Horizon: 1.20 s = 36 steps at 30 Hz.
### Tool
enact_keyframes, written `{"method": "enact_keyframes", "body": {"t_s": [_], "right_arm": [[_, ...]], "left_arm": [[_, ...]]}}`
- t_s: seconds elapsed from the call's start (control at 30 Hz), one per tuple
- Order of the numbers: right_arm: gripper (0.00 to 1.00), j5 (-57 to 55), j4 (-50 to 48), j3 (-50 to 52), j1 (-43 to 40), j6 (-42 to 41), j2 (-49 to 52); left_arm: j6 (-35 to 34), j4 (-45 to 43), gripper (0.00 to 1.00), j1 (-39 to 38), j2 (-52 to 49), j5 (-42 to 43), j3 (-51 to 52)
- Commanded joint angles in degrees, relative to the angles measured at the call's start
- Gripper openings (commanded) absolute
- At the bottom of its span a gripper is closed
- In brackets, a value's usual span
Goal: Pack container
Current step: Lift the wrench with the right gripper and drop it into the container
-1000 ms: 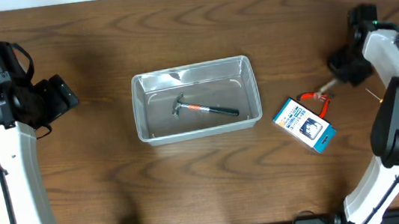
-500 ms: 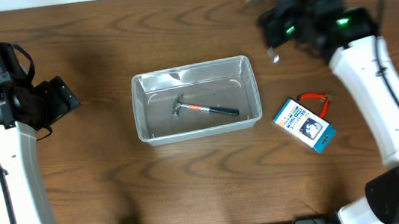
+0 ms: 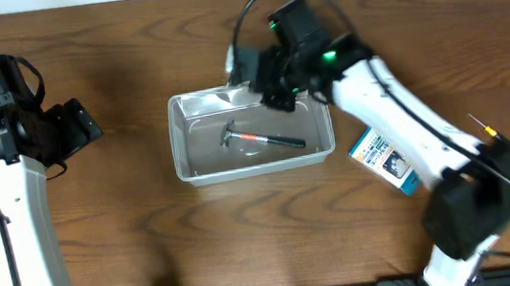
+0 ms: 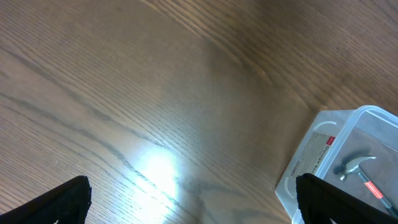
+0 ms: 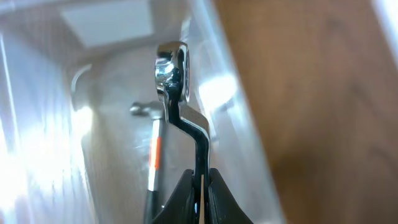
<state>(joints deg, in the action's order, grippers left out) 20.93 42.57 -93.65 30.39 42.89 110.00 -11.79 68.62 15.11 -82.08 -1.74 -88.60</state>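
Clear container [image 3: 179,142] sits mid tabletop [image 3: 151,241]. Hammer [image 3: 261,138] lies inside, silver head to left, orange-and-black handle to right. Right arm reaches in from right, over container's far right corner. Right gripper [image 3: 247,71] hangs at far rim, small silvery tool [image 3: 231,65] poking out of it. Blue-and-white box [image 3: 384,159] lies right of container, partly under arm. Left gripper [image 3: 81,124] well apart at left.

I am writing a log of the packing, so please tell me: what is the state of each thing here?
Container: upright, lidless, one hammer inside.
Hammer: lying flat in the container.
Wrench: clamped in the right gripper, over the container.
Left gripper: open, empty.
Box: lying on the table, outside the container.
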Motion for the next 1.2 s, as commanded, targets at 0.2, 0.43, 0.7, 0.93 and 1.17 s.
{"method": "enact_keyframes", "body": {"t_s": [0.2,0.43,0.7,0.93,1.17], "right_arm": [[0.04,0.31,3.54,0.02,4.11,6.51,11.39],[0.27,-0.04,4.63,0.0,4.09,6.45,12.28],[0.34,-4.81,11.43,-2.21,3.58,5.73,8.76],[0.36,-17.2,10.32,-8.61,-0.63,-16.37,-2.97],[0.99,-28.44,13.35,-9.22,-14.73,-44.57,-14.29]], "left_arm": [[-0.09,0.15,0.98,-0.07,-0.28,-0.22,-0.46],[-0.09,0.15,0.98,-0.07,-0.28,-0.24,-0.46],[-0.09,0.15,0.98,-0.07,-0.28,-0.24,-0.46],[-0.09,0.13,0.98,-0.07,-0.28,-0.24,-0.46],[-0.09,0.13,0.98,-0.07,-0.28,-0.24,-0.46]]}}
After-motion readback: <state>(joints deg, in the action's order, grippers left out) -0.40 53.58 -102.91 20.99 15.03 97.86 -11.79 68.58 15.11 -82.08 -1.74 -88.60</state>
